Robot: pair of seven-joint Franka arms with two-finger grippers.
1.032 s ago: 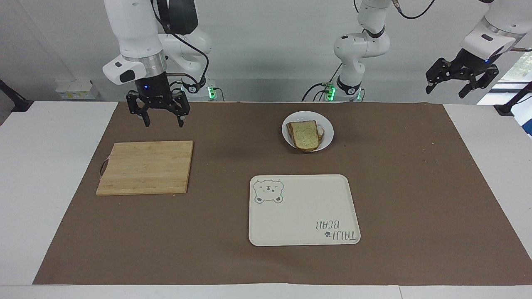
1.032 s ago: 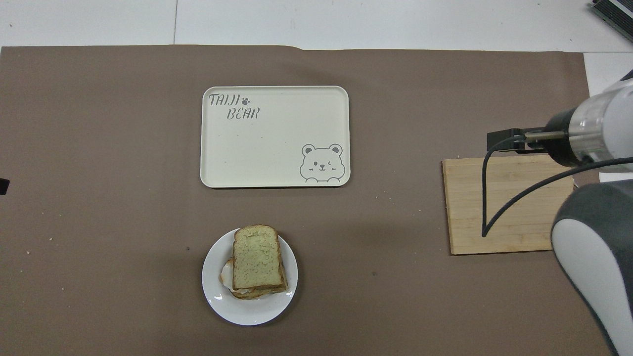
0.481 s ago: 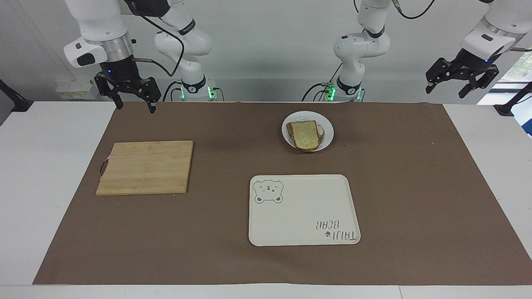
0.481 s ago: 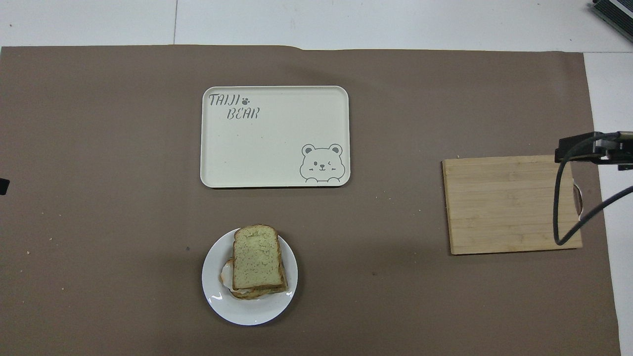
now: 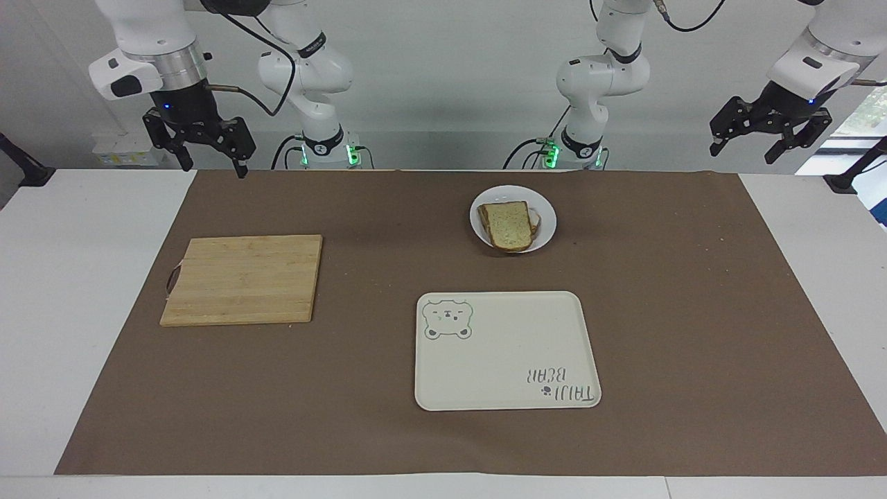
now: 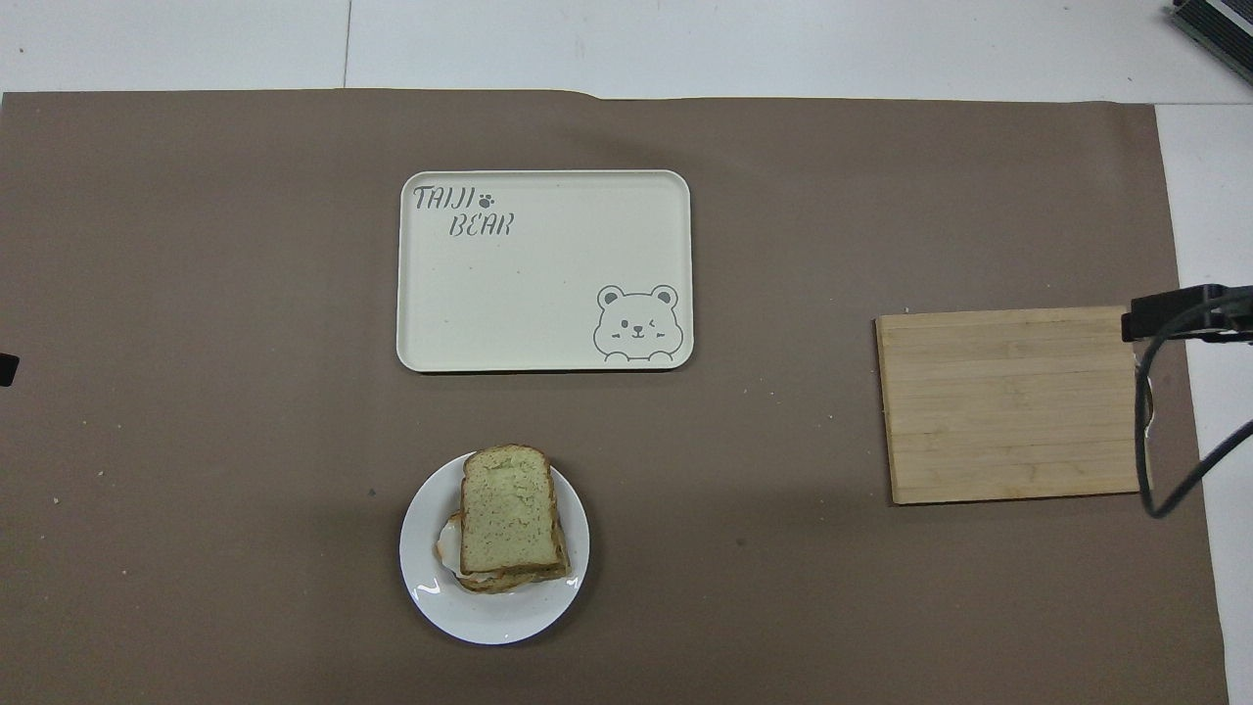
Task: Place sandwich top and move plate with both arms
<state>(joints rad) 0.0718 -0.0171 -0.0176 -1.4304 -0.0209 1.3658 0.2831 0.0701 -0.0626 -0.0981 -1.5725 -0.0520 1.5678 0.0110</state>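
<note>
The sandwich top (image 5: 509,223), a pale speckled slice with a brown crust, lies on the stacked sandwich on the small white plate (image 5: 547,215). It also shows in the overhead view (image 6: 509,509), where fried-egg white peeks out under it on the plate (image 6: 489,627). My right gripper (image 5: 213,168) is open and empty, raised over the mat's corner at the right arm's end. My left gripper (image 5: 745,151) is open and empty, raised over the white table at the left arm's end, and waits there.
A wooden cutting board (image 5: 242,277) lies bare toward the right arm's end. A cream bear tray (image 5: 506,350) lies farther from the robots than the plate, with nothing on it. A brown mat (image 5: 693,312) covers the table.
My right gripper has risen from over the cutting board's near edge and swung toward the right arm's end of the table, still open. The left arm, plate and sandwich have not moved.
</note>
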